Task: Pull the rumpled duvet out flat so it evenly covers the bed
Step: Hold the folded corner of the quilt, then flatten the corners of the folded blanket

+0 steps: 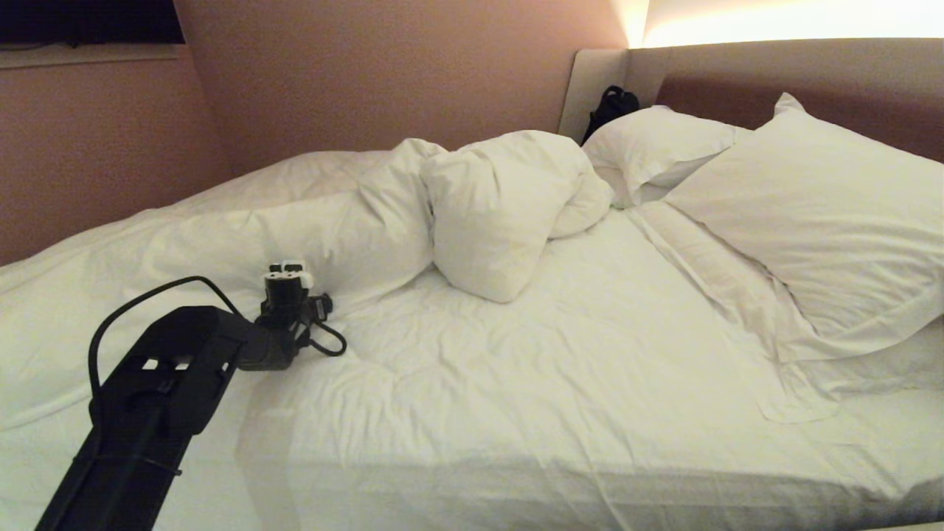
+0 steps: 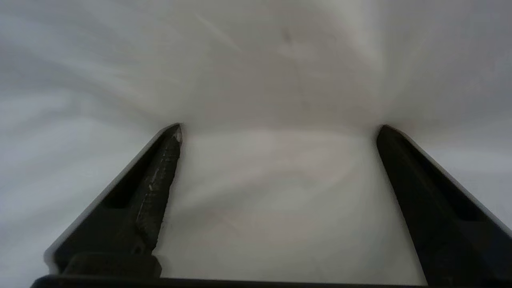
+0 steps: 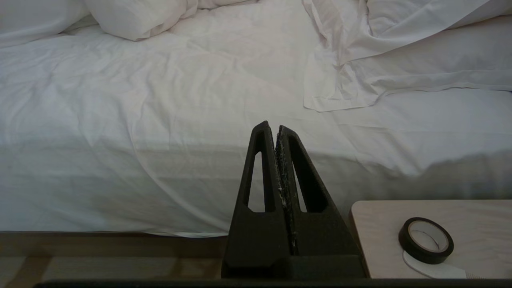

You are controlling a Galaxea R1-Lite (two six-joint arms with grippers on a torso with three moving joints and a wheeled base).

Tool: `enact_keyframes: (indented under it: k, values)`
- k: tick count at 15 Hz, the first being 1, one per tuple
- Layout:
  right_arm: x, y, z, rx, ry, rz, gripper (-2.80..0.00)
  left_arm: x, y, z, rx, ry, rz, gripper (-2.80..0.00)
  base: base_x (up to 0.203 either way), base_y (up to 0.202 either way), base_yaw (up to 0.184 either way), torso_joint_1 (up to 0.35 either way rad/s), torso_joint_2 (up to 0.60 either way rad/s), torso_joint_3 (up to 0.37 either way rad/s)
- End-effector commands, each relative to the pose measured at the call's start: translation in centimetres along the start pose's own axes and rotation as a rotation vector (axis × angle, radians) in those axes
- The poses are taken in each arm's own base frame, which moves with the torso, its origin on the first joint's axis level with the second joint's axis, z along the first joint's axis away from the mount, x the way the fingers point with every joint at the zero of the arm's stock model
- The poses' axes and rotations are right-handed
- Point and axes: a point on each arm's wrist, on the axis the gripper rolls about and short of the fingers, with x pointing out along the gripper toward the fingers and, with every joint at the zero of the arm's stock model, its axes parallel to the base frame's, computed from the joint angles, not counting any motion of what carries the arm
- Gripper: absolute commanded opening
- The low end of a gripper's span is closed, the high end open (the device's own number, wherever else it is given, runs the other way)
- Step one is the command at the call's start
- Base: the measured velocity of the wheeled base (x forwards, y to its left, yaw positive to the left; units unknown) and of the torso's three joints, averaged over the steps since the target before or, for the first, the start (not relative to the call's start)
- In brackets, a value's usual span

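Left gripper (image 2: 280, 132), fingers spread, hovered at the duvet (image 1: 310, 221) bunched along the bed's (image 1: 590, 413) far edge, likely reaching to pinch; right gripper (image 3: 277, 128) pressed together, parked.

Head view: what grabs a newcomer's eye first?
The duvet, bunched into a puffy heap mid-bed toward the wall, leaves the sheeted mattress of the bed bare in front. The left gripper reaches over the bed's left part right by the duvet's near edge, fingers spread wide with white fabric between them. Two pillows lean at the headboard on the right; the right gripper is parked, shut, beside the bed.
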Motion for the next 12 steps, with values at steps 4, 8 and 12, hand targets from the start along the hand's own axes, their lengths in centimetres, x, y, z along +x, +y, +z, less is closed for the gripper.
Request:
enact_keyframes:
  k: [4,8,12]
  values:
    - [0.0,0.0,0.0,0.000,0.001,0.000,-2.80,0.0,0.0,-0.4,0.015,0.043,-0.001,-2.80,0.000,0.000,0.000,0.000,0.00,0.000]
    - [0.0,0.0,0.0,0.000,0.001,0.000,-2.80,-0.1,0.0,-0.5,0.019,0.052,-0.001,-2.80,0.000,0.000,0.000,0.000,0.00,0.000]
    - [0.0,0.0,0.0,0.000,0.001,0.000,-2.80,-1.0,0.4,1.6,0.004,0.046,-0.003,-2.80,0.000,0.000,0.000,0.000,0.00,0.000]
